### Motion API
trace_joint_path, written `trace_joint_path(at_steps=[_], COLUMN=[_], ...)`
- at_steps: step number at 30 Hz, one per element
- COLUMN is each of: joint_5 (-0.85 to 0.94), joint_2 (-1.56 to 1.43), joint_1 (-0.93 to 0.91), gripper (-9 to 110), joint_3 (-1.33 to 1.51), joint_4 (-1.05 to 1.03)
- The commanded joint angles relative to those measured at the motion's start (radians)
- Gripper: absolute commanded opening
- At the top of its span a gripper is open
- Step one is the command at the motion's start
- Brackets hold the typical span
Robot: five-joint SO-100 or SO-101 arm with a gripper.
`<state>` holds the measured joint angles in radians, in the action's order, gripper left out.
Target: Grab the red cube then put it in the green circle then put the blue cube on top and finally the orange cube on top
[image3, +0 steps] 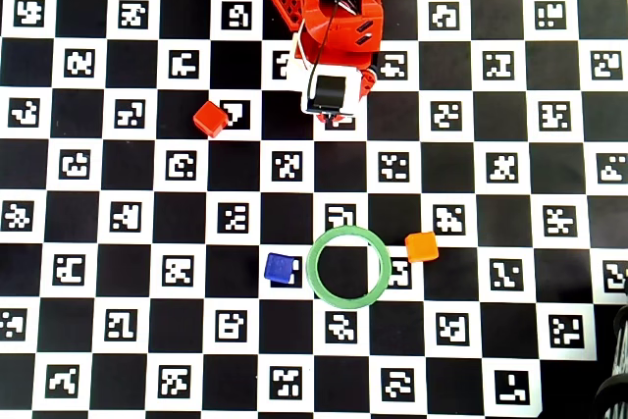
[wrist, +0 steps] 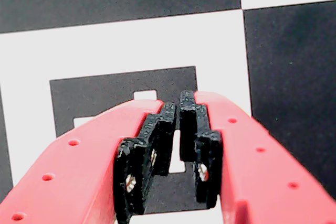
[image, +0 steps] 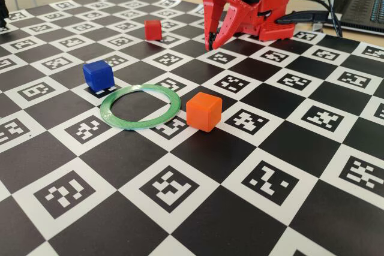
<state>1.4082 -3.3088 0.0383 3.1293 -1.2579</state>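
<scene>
The red cube [image: 153, 29] [image3: 210, 118] sits on the checkered mat to the left of my red gripper [image: 210, 46], about two squares away in the overhead view. The green circle [image: 139, 125] [image3: 348, 231] lies flat nearer the front, its centre bare. The blue cube [image: 98, 75] [image3: 281, 268] stands just left of the ring and the orange cube [image: 204, 112] [image3: 422, 246] just right of it. In the wrist view my gripper [wrist: 178, 106] is shut, its black pads nearly touching with nothing between them, pointing down at a marker square.
The arm's red base [image3: 329, 7] stands at the mat's far edge. A laptop [image: 363, 4] and cables lie on the wooden table beyond the mat at the right in the fixed view. The mat [image3: 118, 340] is a black-and-white checkerboard of markers.
</scene>
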Motion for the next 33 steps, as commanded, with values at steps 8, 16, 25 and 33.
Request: trace_joint_path(at_steps=[8, 16, 25, 33], joint_5=[0.006, 0.008, -0.04, -0.279], joint_2=[-0.051, -0.051, 0.014, 0.417], joint_1=[0.006, 0.005, 0.038, 0.038], gripper=[-5, -5, -5, -5], joint_3=[0.04, 0.04, 0.026, -0.423], joint_4=[-0.098, -0.098, 0.021, 0.109])
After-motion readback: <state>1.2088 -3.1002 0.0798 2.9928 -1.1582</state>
